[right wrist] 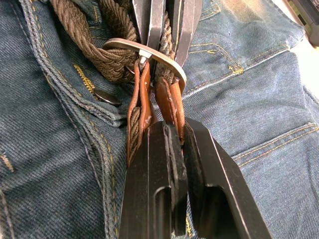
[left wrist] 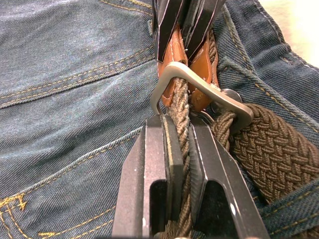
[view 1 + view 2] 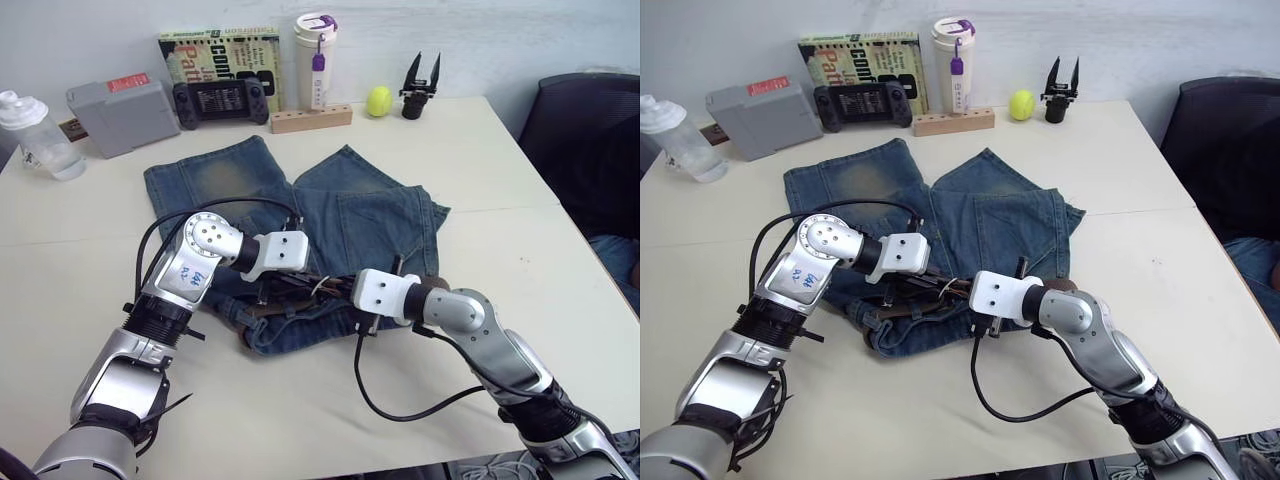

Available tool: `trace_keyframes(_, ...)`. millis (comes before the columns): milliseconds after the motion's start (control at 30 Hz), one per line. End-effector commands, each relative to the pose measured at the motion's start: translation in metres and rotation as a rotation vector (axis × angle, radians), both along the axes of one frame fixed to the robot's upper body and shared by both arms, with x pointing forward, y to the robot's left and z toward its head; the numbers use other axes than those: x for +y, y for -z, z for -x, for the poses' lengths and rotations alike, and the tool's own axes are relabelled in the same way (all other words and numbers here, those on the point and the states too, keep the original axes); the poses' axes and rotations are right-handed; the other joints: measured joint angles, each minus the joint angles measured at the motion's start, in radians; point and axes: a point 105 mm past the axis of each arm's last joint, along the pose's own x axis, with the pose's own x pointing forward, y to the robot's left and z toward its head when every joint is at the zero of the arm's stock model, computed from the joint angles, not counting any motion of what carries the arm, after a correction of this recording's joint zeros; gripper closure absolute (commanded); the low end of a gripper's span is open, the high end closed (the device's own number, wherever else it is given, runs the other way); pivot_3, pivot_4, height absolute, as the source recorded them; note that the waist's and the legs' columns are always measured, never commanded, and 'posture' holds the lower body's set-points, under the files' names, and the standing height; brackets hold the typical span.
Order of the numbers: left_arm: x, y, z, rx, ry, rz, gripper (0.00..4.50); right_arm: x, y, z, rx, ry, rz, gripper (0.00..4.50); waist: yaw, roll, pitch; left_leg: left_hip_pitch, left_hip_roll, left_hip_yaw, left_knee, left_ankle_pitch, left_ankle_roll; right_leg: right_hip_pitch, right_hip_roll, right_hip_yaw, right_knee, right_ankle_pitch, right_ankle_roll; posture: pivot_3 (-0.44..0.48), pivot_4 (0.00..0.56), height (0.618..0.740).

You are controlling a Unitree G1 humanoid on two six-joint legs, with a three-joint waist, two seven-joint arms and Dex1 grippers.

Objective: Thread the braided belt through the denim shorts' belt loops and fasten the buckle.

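The denim shorts (image 3: 345,215) lie flat mid-table, waistband toward me. Around the waistband runs the braided belt (image 2: 271,149), through the belt loops. My left gripper (image 2: 180,124) is shut on a narrow braided strand just below the silver buckle (image 2: 199,82). From the other side, my right gripper (image 1: 178,127) is shut on the belt's tan leather end tip, with the buckle (image 1: 149,52) just past its fingertips. Both grippers meet tip to tip over the waistband (image 3: 320,290). A metal shorts button (image 1: 107,97) sits beside the buckle. I can make out some of the belt loops.
Along the far edge stand a water bottle (image 3: 35,135), a grey box (image 3: 120,112), a game controller (image 3: 220,100), a book (image 3: 215,55), a white tumbler (image 3: 315,60), a wooden block (image 3: 310,120), a tennis ball (image 3: 379,100) and a spare black gripper (image 3: 420,90). A dark chair (image 3: 585,130) stands at the right.
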Motion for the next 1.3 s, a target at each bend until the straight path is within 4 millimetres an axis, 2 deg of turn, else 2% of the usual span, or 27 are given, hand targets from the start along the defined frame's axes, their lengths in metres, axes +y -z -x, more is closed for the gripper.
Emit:
trace_keyframes(33, 0.012, -0.029, 0.006, 0.029, 0.004, 0.069, 2.84, -0.005, -0.002, -0.001, 0.005, 0.003, -0.009, 4.5, -0.001, 0.0, 0.0, 0.0, 0.0, 0.0, 0.0, 0.0, 0.0, 0.0, 0.0, 0.0, 0.0, 0.0, 0.0, 0.0, 0.15, 0.693)
trace_keyframes(67, 0.018, -0.034, 0.005, 0.036, -0.014, 0.083, 2.4, -0.006, -0.003, -0.001, 0.002, 0.003, -0.007, 4.5, -0.004, 0.0, 0.0, 0.0, 0.0, 0.0, 0.0, 0.0, 0.0, 0.0, 0.0, 0.0, 0.0, 0.0, 0.0, 0.0, 0.15, 0.693)
trace_keyframes(167, 0.036, -0.051, 0.003, 0.068, -0.078, 0.133, 1.5, -0.01, -0.006, -0.003, -0.006, 0.007, -0.005, 4.5, -0.003, 0.0, 0.0, 0.001, 0.001, 0.0, -0.001, 0.0, -0.001, 0.0, 0.001, 0.0, 0.0, 0.0, 0.0, 0.0, 0.15, 0.693)
trace_keyframes(267, 0.048, -0.064, 0.01, 0.165, -0.122, 0.189, 0.3, -0.017, -0.014, -0.004, -0.028, 0.012, 0.0, 4.5, -0.001, 0.0, 0.0, 0.001, 0.0, 0.0, 0.0, 0.0, -0.001, 0.0, 0.0, 0.0, 0.0, 0.0, 0.0, 0.0, 0.15, 0.693)
trace_keyframes(300, 0.05, -0.066, 0.017, 0.222, -0.11, 0.205, 0.13, -0.019, -0.017, -0.004, -0.032, 0.012, -0.003, 4.5, -0.001, 0.0, 0.0, 0.0, 0.0, 0.0, 0.0, 0.0, -0.001, 0.0, 0.0, 0.0, 0.0, 0.0, 0.0, 0.0, 0.15, 0.693)
trace_keyframes(400, 0.048, -0.075, 0.029, 0.285, -0.086, 0.281, 0.13, -0.023, -0.023, -0.004, -0.042, 0.012, -0.003, 4.5, 0.001, 0.0, 0.0, 0.0, -0.001, -0.001, 0.0, 0.0, -0.001, 0.0, -0.001, 0.0, -0.001, 0.0, 0.0, 0.0, 0.15, 0.693)
trace_keyframes(500, 0.049, -0.059, 0.052, 0.373, -0.05, 0.231, 1.01, -0.028, -0.031, -0.003, -0.061, 0.014, -0.001, 4.5, -0.002, 0.0, 0.0, 0.001, -0.001, -0.001, 0.0, 0.0, 0.0, 0.001, -0.001, 0.001, -0.001, 0.0, 0.0, 0.0, 0.15, 0.693)
trace_keyframes(533, 0.048, -0.047, 0.054, 0.368, -0.058, 0.184, 1.31, -0.029, -0.034, -0.002, -0.066, 0.015, -0.001, 4.5, -0.003, 0.0, 0.0, 0.001, -0.001, -0.001, -0.001, 0.0, -0.001, 0.001, -0.001, 0.001, -0.001, 0.0, 0.0, 0.0, 0.15, 0.693)
trace_keyframes(600, 0.051, -0.025, 0.052, 0.326, -0.087, 0.096, 2.37, -0.03, -0.037, -0.002, -0.071, 0.015, 0.0, 4.5, -0.002, 0.0, 0.0, 0.001, 0.0, -0.001, -0.001, 0.0, -0.001, 0.001, 0.0, 0.001, -0.001, 0.0, 0.0, 0.0, 0.15, 0.693)
trace_keyframes(667, 0.059, 0.0, 0.045, 0.284, -0.128, 0.008, 3.09, -0.03, -0.038, 0.0, -0.075, 0.014, 0.0, 4.5, -0.001, 0.0, 0.0, 0.001, 0.0, -0.001, -0.001, 0.001, -0.001, 0.001, 0.0, 0.001, 0.0, 0.0, 0.0, 0.0, 0.15, 0.693)
trace_keyframes(733, 0.062, 0.009, 0.04, 0.278, -0.151, 0.001, 3.9, -0.03, -0.038, 0.001, -0.074, 0.014, 0.0, 4.5, 0.0, 0.0, 0.0, 0.002, 0.0, -0.001, -0.001, 0.001, -0.001, 0.001, 0.0, 0.001, 0.0, 0.0, 0.0, 0.0, 0.15, 0.693)
trace_keyframes(767, 0.058, 0.005, 0.037, 0.28, -0.152, 0.047, 4.36, -0.03, -0.038, 0.001, -0.073, 0.015, 0.002, 4.5, 0.0, 0.0, 0.0, 0.001, 0.0, -0.001, -0.001, 0.001, -0.001, 0.001, 0.0, 0.001, 0.0, 0.0, 0.0, 0.0, 0.15, 0.693)
trace_keyframes(900, 0.039, -0.026, 0.031, 0.336, -0.134, 0.294, 4.48, -0.031, -0.036, 0.003, -0.068, 0.021, 0.002, 4.5, 0.007, 0.0, 0.0, 0.0, -0.001, -0.001, -0.001, 0.0, 0.0, 0.001, -0.001, 0.0, -0.001, 0.0, 0.0, 0.0, 0.15, 0.693)
trace_keyframes(1000, 0.035, -0.034, 0.034, 0.411, -0.133, 0.356, 4.48, -0.031, -0.034, 0.005, -0.064, 0.026, 0.003, 4.5, 0.004, 0.0, 0.0, 0.0, -0.001, -0.001, -0.001, 0.0, 0.0, 0.001, -0.001, 0.0, -0.001, 0.0, 0.0, 0.0, 0.15, 0.693)
trace_keyframes(1133, 0.033, -0.027, 0.043, 0.452, -0.125, 0.323, 4.48, -0.032, -0.034, 0.005, -0.062, 0.031, 0.004, 4.5, -0.005, 0.0, 0.0, 0.001, -0.001, -0.001, -0.002, 0.0, 0.0, 0.001, -0.001, 0.001, -0.001, 0.0, 0.0, 0.0, 0.15, 0.693)
trace_keyframes(1300, 0.043, 0.008, 0.048, 0.432, -0.159, 0.178, 4.48, -0.032, -0.034, 0.005, -0.063, 0.034, 0.004, 4.5, -0.001, 0.0, 0.0, 0.001, -0.001, -0.001, -0.002, 0.001, -0.001, 0.001, 0.0, 0.001, -0.001, 0.0, 0.0, 0.0, 0.15, 0.693)
